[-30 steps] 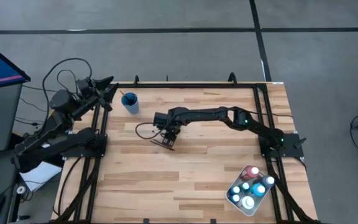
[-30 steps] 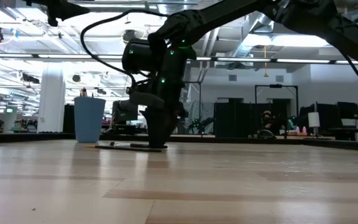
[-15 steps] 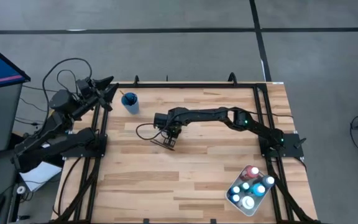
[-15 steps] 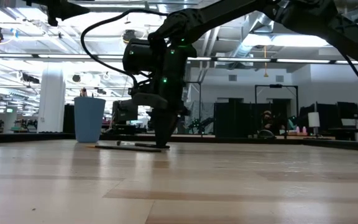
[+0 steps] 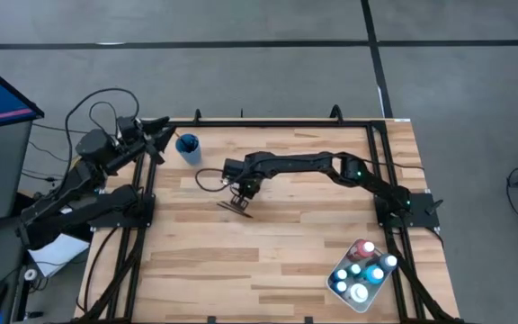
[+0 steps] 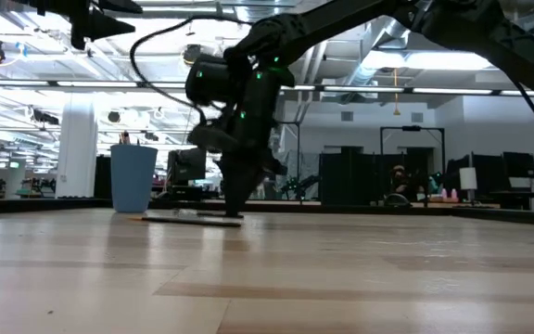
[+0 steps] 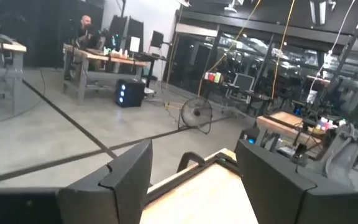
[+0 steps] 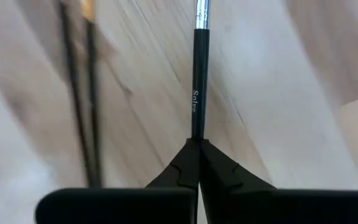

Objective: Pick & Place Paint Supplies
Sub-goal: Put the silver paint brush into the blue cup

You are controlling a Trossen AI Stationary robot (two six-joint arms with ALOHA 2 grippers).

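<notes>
Thin dark-handled paintbrushes (image 5: 235, 205) lie on the wooden table near its middle, and the low view shows them flat on the wood (image 6: 185, 218). My right gripper (image 5: 240, 193) stands over them, pointing steeply down, shut on one brush (image 8: 195, 81). Two more brushes (image 8: 82, 93) lie beside it. Small paint bottles (image 5: 362, 268) stand in a white tray (image 5: 332, 286) at the near right. My left gripper (image 7: 194, 186) waits open and level at the table's far left corner, with nothing between its fingers. My right gripper pinches the brush's dark handle (image 8: 195, 132) between its two fingertips (image 8: 182, 163). The fingers come from above, pointing steeply down. The handle runs straight out ahead of them to its metal ferrule (image 8: 201, 12). Whether the brush is clear of the wood, I cannot tell.
A blue round cup (image 5: 188, 148) stands at the far left of the table, with dark tips sticking out of it (image 6: 124, 137). Black frame rails (image 5: 147, 193) run along the table's left and right sides. Bare wood lies between the brushes and the tray.
My right gripper has shut on one brush of the group. The other brushes stay flat on the wood.
</notes>
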